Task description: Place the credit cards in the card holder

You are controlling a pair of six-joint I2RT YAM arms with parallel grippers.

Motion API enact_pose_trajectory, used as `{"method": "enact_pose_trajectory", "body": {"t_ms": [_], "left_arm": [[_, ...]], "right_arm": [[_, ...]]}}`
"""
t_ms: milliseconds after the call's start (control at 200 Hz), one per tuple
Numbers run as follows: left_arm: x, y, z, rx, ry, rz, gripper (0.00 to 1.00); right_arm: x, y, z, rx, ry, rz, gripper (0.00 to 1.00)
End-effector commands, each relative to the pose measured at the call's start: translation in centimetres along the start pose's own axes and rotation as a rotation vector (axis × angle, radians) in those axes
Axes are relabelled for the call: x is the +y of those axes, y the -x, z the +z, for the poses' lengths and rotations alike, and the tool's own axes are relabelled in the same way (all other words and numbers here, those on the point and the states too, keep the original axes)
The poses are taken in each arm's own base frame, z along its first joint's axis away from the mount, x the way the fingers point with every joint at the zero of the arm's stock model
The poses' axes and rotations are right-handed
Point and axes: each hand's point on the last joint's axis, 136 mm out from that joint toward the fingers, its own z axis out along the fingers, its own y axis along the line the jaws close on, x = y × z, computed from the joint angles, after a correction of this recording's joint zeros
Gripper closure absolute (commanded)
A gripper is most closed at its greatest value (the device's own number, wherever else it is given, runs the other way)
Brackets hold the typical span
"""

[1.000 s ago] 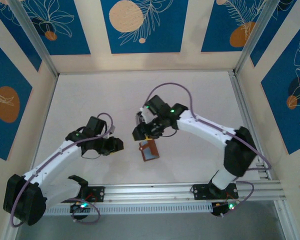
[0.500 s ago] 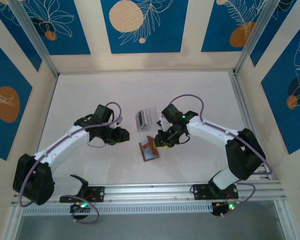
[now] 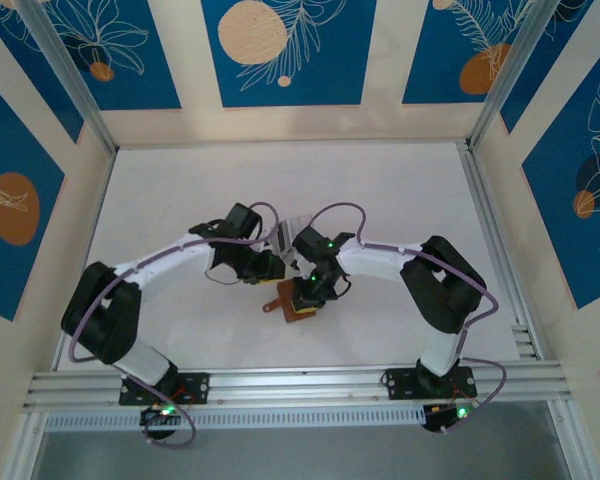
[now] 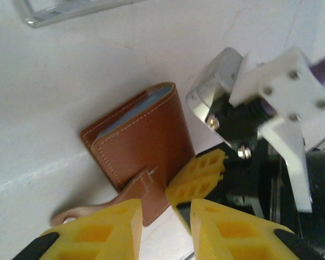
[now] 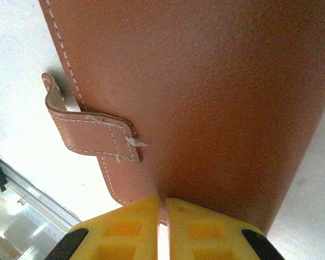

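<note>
Both arms have swung inward and now meet over the card holder.

Top view: the closed card holder point(image 3: 298, 304) lies on the table point(image 3: 180, 180) between the left gripper point(image 3: 267, 268) and right gripper point(image 3: 311, 290). Left wrist: the left jaws stand apart, empty, by the loose snap tab point(image 4: 142, 182). Right wrist: the right jaws are nearly shut over the cover's edge. That thin bite may slip, and the crowded grippers may collide.

Top view is lit evenly and brightly from overhead; only faint, soft shadows are cast on the pale desk point(image 3: 170, 190). In the wrist views the desk is blown out toward white, and the card holder point(image 5: 216, 81) is rendered slightly soft at close range.
</note>
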Motion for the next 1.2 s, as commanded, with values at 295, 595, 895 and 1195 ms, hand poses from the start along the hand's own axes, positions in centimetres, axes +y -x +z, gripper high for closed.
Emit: {"method": "enact_pose_trajectory", "body": {"t_ms": [295, 595, 895, 1195], "left_arm": [[1.8, -0.3, 4.6, 0.078, 0.02, -0.03, 0.73], [5.2, -2.0, 6.3, 0.12, 0.113, -0.046, 0.75], [6.2, -2.9, 6.8, 0.138, 0.121, -0.052, 0.76], [7.2, -3.9, 7.1, 0.151, 0.138, -0.059, 0.76]], "right_arm": [[-0.5, -0.1, 0.2, 0.006, -0.033, 0.017, 0.8], [1.0, 0.2, -3.3, -0.06, 0.043, -0.011, 0.79], [-1.6, 0.8, -5.7, -0.092, 0.104, 0.039, 0.54], [-1.7, 0.9, -3.2, -0.032, 0.211, 0.062, 0.48]]}}
